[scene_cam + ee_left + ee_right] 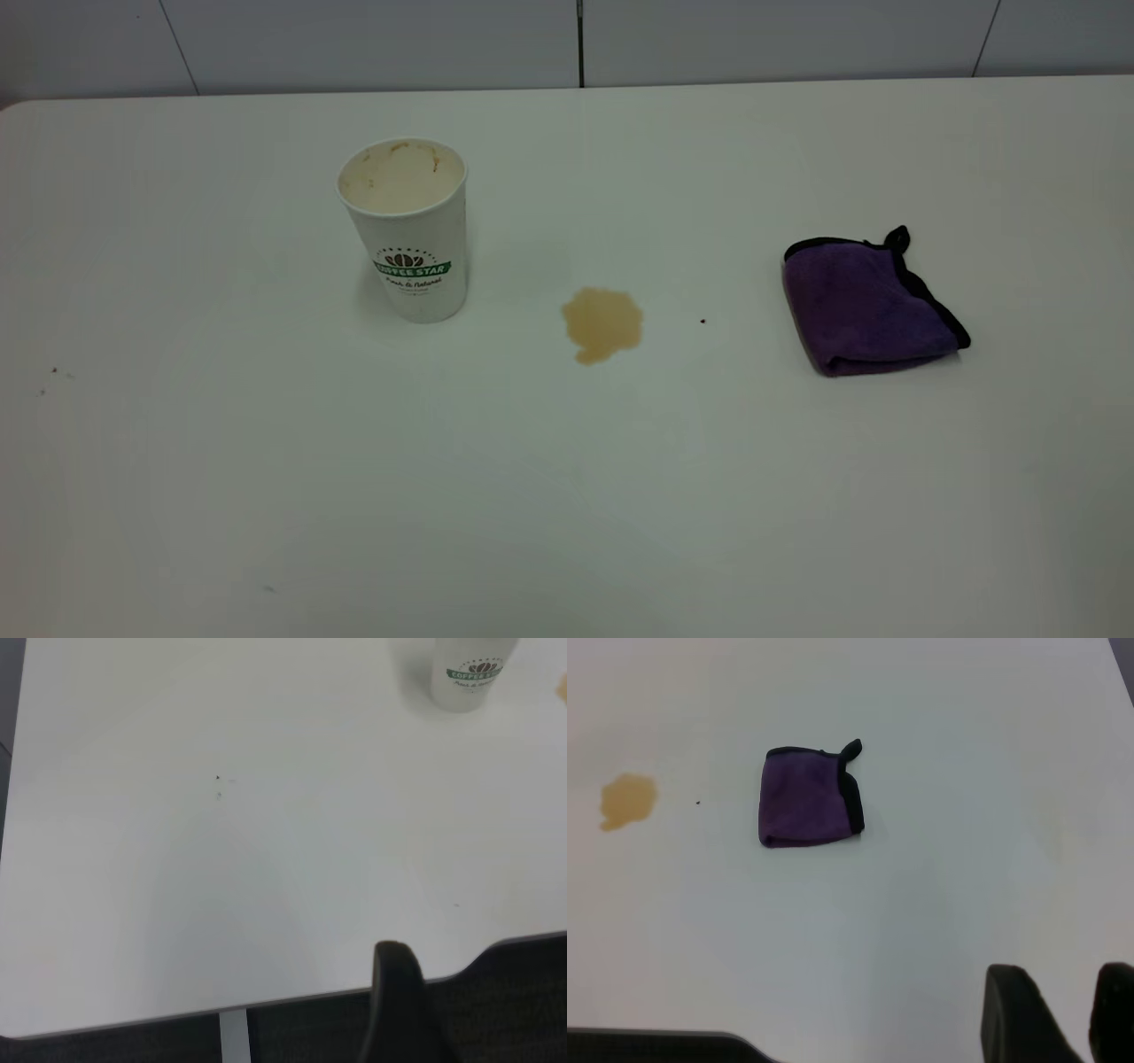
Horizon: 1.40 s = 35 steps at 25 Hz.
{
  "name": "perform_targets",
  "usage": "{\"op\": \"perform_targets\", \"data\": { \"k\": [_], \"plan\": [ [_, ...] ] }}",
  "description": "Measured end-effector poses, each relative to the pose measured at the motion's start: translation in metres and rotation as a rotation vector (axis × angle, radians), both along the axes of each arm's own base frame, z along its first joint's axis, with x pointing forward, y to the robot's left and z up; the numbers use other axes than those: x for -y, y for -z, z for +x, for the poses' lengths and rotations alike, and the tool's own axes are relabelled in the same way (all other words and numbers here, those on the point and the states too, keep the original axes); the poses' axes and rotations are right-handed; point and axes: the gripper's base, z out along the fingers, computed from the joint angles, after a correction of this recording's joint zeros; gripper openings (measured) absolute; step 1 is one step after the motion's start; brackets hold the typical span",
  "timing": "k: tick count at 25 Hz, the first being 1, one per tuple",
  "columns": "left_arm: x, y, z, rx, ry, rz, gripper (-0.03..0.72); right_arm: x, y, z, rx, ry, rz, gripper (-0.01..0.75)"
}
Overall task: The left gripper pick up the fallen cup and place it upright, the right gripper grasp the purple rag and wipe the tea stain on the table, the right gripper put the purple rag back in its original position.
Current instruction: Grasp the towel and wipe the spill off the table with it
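The white paper cup [405, 229] with the green logo stands upright on the white table [567, 496], left of centre; the left wrist view shows it far off [467, 673]. The light-brown tea stain [602, 323] lies to its right [627, 801]. Further right the folded purple rag [864, 306] lies flat [806, 797]. Neither gripper shows in the exterior view. My left gripper [403, 1001] hangs back at the table's near edge, far from the cup. My right gripper [1076, 1014] is part open and empty, well short of the rag.
A tiny dark speck [702, 321] sits between stain and rag. A few small specks [53, 370] mark the table's left side. Grey wall panels [372, 40] stand behind the far edge. The table's near edge [266, 1003] shows in the left wrist view.
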Motion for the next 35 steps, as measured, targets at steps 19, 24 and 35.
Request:
{"op": "perform_targets", "data": {
  "k": [19, 24, 35],
  "plan": [
    [0.0, 0.0, 0.0, 0.0, 0.0, -0.001, 0.487, -0.01, -0.002, 0.006, -0.022, -0.086, 0.07, 0.265],
    [0.0, 0.0, 0.0, 0.0, 0.0, -0.001, 0.487, -0.016, -0.008, 0.042, -0.152, -0.189, 0.063, 0.412],
    [0.0, 0.0, 0.0, 0.0, 0.0, -0.001, 0.487, -0.016, 0.023, 0.171, -0.362, -0.308, 0.01, 0.491]
  ]
}}
